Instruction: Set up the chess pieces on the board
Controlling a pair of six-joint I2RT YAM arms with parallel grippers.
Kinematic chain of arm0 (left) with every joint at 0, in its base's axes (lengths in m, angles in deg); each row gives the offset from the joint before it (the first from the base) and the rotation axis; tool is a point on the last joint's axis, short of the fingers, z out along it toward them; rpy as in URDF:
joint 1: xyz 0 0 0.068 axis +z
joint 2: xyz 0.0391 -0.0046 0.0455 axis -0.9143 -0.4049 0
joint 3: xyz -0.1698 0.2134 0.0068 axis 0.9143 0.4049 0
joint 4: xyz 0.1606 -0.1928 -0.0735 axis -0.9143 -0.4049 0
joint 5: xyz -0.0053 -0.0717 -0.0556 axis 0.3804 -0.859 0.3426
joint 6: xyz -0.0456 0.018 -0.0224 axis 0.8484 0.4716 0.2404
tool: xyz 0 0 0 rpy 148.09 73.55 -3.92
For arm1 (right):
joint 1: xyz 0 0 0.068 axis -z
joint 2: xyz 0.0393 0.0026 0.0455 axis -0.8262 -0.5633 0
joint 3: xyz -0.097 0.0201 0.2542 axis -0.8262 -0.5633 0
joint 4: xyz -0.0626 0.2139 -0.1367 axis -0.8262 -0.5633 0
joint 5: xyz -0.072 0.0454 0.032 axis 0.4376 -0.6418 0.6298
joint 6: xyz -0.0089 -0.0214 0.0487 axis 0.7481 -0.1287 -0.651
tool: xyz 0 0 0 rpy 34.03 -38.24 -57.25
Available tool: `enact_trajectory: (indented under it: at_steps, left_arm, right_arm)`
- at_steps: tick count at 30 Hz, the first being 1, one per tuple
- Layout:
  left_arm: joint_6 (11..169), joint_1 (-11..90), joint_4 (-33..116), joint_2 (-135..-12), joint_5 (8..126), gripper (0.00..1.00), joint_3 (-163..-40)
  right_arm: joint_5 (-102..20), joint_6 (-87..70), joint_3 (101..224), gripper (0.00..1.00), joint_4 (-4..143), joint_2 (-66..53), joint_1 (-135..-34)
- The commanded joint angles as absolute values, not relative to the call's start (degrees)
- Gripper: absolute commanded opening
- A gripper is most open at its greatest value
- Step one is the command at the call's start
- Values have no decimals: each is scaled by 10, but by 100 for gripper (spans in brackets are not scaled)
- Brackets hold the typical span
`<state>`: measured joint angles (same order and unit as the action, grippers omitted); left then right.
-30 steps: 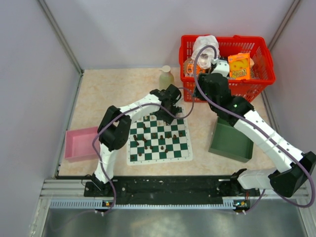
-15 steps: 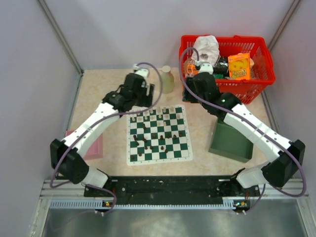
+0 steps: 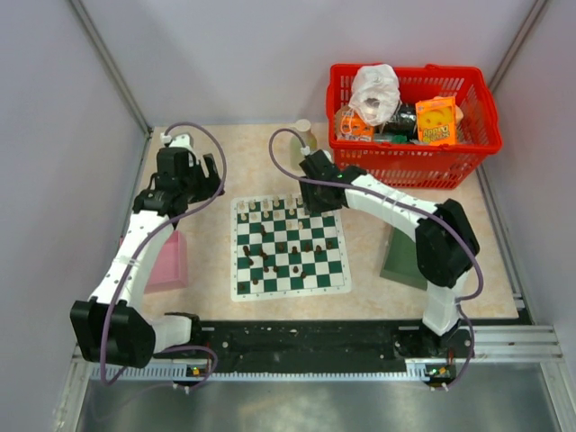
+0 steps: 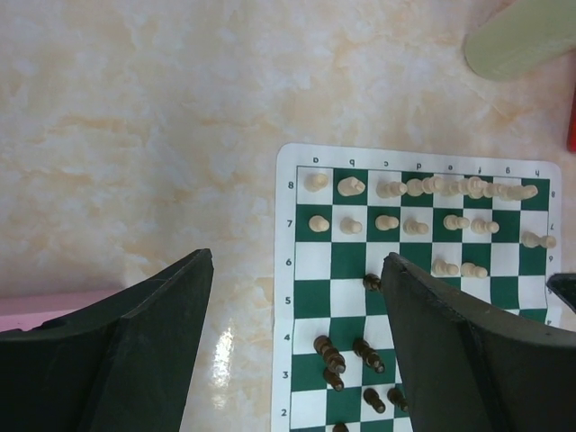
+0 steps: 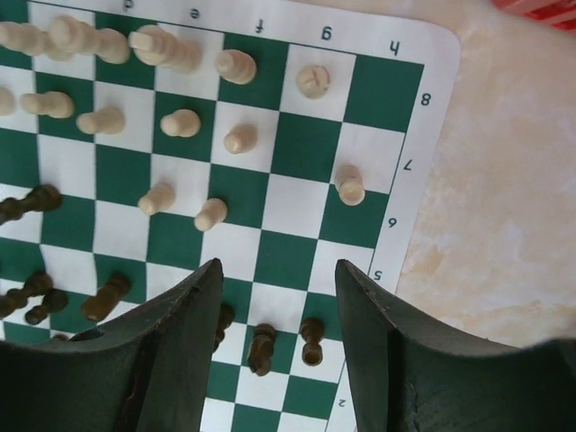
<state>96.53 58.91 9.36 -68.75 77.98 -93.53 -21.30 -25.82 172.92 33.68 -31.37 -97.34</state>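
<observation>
Marble tabletop (image 3: 364, 270) | left claw (image 4: 297, 263) wide, empty | right claw (image 5: 279, 270) parted over board (image 5: 301, 148)

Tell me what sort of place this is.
Probably a robot test cell in a lab: plain grey panels box in the tabletop, left arm and right arm mount on a metal rail, and the board and red basket look like staged props.

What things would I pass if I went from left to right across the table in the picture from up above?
pink tray → board → dark green tray. The red basket sits above the green tray, so it has no clear turn.
</observation>
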Motion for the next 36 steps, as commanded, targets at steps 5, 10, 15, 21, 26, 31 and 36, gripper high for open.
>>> enact_trajectory:
  at_steps: [5, 10, 15, 21, 26, 31, 36]
  left_arm:
    - [976, 600, 131, -676, 728, 81, -918]
    - [977, 603, 133, -685, 719, 81, -919]
    - [980, 604, 137, -689, 712, 81, -920]
    - [982, 605, 138, -694, 707, 80, -917]
    - [983, 605, 139, -694, 705, 79, -914]
    - [983, 605, 138, -695, 704, 79, -911]
    - [983, 606, 139, -695, 703, 78, -911]
  right_arm:
    - [-201, -274, 1712, 51, 385, -329, -943]
    - [-208, -271, 1697, 47, 398, -348, -935]
    - [-202, -263, 1691, 42, 417, -357, -931]
    - [-196, -251, 1693, 37, 434, -373, -925]
    - [-192, -245, 1698, 36, 433, -383, -923]
    - [-192, -242, 1699, 33, 433, -387, -921]
    - [-186, -236, 1704, 25, 434, -387, -920]
